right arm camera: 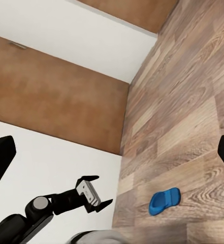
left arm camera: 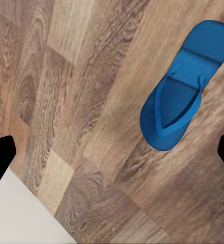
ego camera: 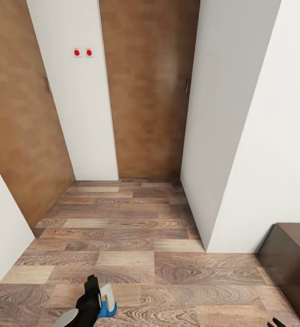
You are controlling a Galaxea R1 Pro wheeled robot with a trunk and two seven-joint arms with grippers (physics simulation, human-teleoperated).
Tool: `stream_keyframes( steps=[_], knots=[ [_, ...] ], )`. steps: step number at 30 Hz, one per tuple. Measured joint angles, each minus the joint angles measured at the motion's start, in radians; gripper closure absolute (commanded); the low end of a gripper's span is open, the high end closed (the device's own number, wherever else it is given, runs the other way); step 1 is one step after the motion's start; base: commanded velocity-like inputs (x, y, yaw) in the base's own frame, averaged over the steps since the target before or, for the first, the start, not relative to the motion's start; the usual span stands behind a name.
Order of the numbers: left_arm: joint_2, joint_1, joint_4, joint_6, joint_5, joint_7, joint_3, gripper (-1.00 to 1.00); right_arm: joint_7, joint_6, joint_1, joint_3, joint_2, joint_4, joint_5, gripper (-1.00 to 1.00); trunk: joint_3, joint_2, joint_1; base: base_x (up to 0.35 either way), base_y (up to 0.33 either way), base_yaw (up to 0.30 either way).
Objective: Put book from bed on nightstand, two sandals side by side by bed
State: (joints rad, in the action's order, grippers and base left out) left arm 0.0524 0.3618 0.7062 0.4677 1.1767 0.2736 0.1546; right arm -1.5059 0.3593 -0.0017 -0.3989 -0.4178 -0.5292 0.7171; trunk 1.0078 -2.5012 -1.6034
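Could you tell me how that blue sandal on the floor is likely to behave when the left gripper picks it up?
The sandal looks thin and flat, so probably light and somewhat bendy. Its thin straps likely flex if pinched. Lying flat on the plank floor, it shouldn't roll.

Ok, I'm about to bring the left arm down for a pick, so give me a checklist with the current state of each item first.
1. Left gripper open: ok, fingers spread apart.
2. Left gripper empty: ok, nothing between the fingers.
3. Sandal lying flat on the wood floor, straps up: ok.
4. Sandal centred between the fingers: not ok, it sits off toward one finger in the left wrist view.
5. Floor around the sandal free of obstacles: ok.
6. Second sandal located: cannot tell.
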Motion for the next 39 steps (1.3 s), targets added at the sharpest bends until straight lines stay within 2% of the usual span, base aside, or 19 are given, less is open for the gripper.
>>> stream_keyframes(
  steps=[5, 8, 10, 11, 14, 17, 18, 20, 23, 39],
  knots=[
    [-0.004, 0.0, 0.043, -0.001, 0.001, 0.018, 0.0, -1.0, 0.001, 0.0, 0.0, 0.0, 0.0, 0.0, 0.0, -1.0, 0.019, -0.001, -0.002, 0.0, 0.0, 0.0],
    [-0.006, 0.0, 0.079, -0.001, 0.003, 0.081, 0.0, -1.0, 0.001, 0.0, 0.0, 0.0, 0.001, 0.0, -0.001, -1.0, 0.031, -0.002, -0.004, 0.0, 0.0, 0.0],
    [-0.011, 0.0, 0.116, -0.002, 0.006, 0.151, 0.0, -1.0, 0.001, 0.0, 0.0, 0.0, 0.001, 0.0, -0.001, -1.0, 0.039, -0.002, -0.004, 0.0, 0.0, 0.0],
    [-0.019, 0.0, 0.144, -0.002, 0.008, 0.201, 0.0, -1.0, 0.001, 0.0, 0.0, 0.0, 0.001, 0.0, -0.001, -1.0, 0.043, -0.003, -0.005, 0.0, 0.0, 0.0],
    [-0.043, 0.0, 0.201, -0.003, 0.011, 0.288, 0.0, -1.0, 0.001, 0.0, 0.0, 0.0, 0.001, 0.001, -0.001, -1.0, 0.054, -0.003, -0.006, 0.0, 0.0, 0.0],
    [-0.057, 0.0, 0.233, -0.003, 0.012, 0.33, -0.001, -1.0, 0.002, 0.0, 0.0, 0.0, 0.001, 0.001, -0.001, -1.0, 0.066, -0.004, -0.008, 0.0, 0.0, 0.0],
    [-0.08, 0.001, 0.253, -0.004, 0.016, 0.356, -0.003, -1.0, 0.007, 0.0, 0.0, 0.0, 0.001, 0.001, -0.001, -1.0, 0.07, -0.004, -0.008, 0.0, 0.0, 0.0],
    [-0.095, 0.001, 0.26, -0.004, 0.016, 0.366, -0.003, -1.0, 0.009, 0.0, 0.0, 0.0, 0.002, 0.001, -0.001, -1.0, 0.077, -0.005, -0.009, 0.0, 0.0, 0.0],
    [-0.104, 0.001, 0.264, -0.004, 0.017, 0.371, -0.003, -1.0, 0.011, 0.0, 0.0, 0.001, 0.002, 0.001, -0.001, -1.0, 0.089, -0.005, -0.01, 0.0, 0.0, 0.0],
    [-0.11, 0.001, 0.28, -0.003, 0.017, 0.364, -0.003, -1.0, 0.013, 0.0, 0.0, 0.006, 0.002, 0.001, -0.001, -1.0, 0.151, -0.009, -0.018, 0.0, 0.0, 0.0]
  ],
)
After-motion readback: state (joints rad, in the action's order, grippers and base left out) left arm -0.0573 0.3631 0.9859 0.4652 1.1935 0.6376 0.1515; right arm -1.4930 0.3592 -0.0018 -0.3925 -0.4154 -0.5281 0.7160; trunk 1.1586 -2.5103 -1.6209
